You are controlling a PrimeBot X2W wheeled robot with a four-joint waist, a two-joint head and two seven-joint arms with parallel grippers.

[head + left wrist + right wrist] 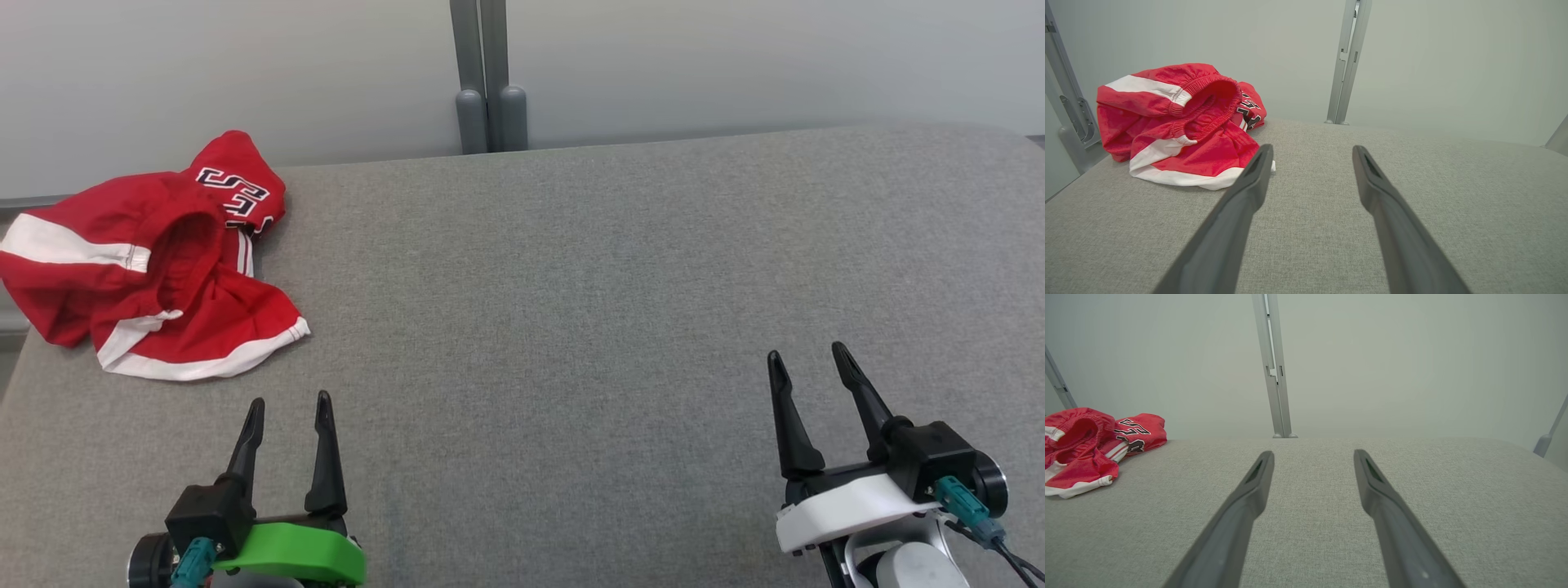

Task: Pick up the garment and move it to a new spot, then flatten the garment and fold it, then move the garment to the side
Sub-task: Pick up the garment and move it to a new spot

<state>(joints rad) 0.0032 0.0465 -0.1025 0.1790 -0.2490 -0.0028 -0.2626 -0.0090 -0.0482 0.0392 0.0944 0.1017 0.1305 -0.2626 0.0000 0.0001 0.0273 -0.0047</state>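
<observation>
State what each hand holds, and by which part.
Nothing. The left hand and right hand are both open and empty; the red shorts lie crumpled on the grey surface.

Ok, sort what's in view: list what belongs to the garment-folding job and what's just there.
Job:
- red garment, crumpled at far left
- left end effector, open
- right end effector, open

Just there:
- grey padded surface
- grey post
- pale wall
</observation>
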